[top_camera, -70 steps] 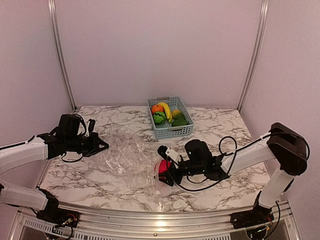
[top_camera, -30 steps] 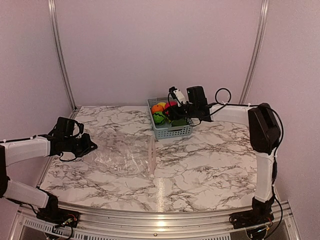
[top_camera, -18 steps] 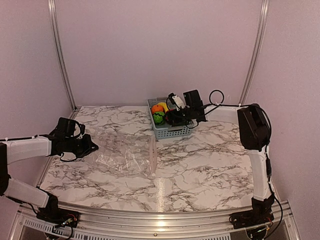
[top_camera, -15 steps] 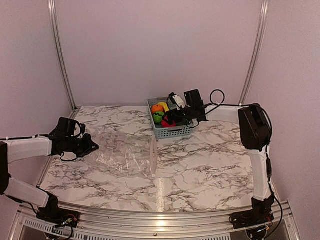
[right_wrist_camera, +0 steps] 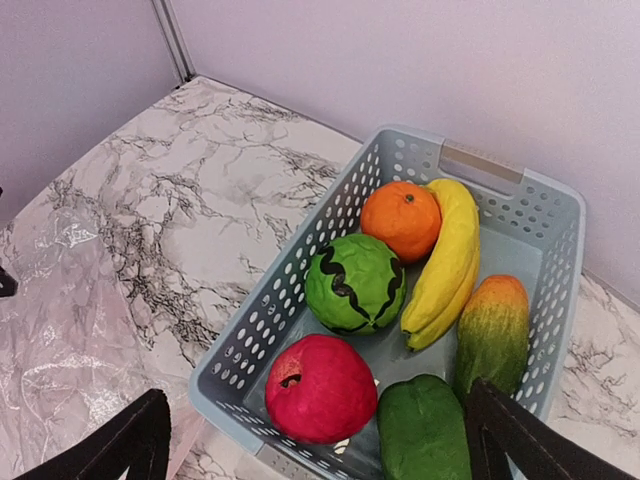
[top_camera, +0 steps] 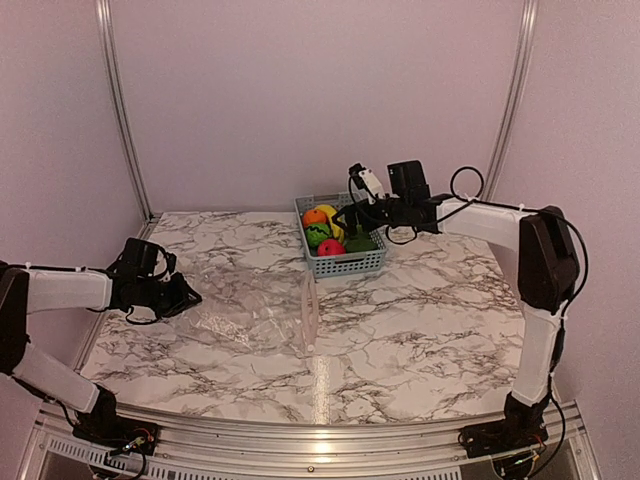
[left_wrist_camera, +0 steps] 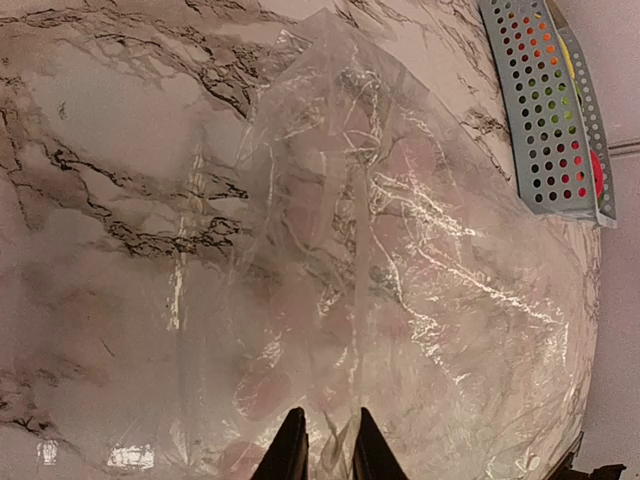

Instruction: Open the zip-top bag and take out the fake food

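My left arm (top_camera: pixel 70 290) reaches out low on my left side, its forearm almost level. My left tool (left_wrist_camera: pixel 325 455) points inward with its two black fingers (left_wrist_camera: pixel 290 450) drawn close together, starting to open above the edge of the clear, crinkly plastic zip-top bag (left_wrist_camera: pixel 420 250). My right arm (top_camera: pixel 490 215) rises tall from its base, bends at the elbow and stretches far forward and inward. My right tool (right_wrist_camera: pixel 315 440) hangs raised and tilted downward, its fingers spread wide, gripping nothing.

Lab test booth: blank walls (top_camera: pixel 300 90), aluminium rails (top_camera: pixel 118 110), marble-print tabletop (top_camera: pixel 420 330).
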Action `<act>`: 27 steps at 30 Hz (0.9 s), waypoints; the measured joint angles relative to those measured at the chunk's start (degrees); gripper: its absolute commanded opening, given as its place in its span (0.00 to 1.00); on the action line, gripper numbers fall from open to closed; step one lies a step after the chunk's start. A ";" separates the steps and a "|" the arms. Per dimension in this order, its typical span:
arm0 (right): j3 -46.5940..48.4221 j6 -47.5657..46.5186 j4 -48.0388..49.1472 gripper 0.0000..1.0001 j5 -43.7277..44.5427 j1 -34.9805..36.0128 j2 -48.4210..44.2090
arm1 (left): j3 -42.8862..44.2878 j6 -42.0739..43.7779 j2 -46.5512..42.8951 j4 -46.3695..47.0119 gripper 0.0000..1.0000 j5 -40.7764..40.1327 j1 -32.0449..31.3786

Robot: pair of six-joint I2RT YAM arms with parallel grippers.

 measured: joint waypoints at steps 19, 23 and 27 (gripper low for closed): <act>-34.62 4.68 7.28 0.99 -3.85 -0.11 -28.02 | 4.98 4.90 -1.49 -5.44 0.99 -6.82 0.11; -39.47 6.67 8.24 0.99 -3.98 -0.11 -33.07 | 9.77 6.75 -5.16 -8.11 0.99 -8.52 0.11; -42.88 8.63 9.73 0.99 -3.54 -0.11 -37.07 | 14.58 8.02 -7.30 -8.41 0.99 -8.87 0.11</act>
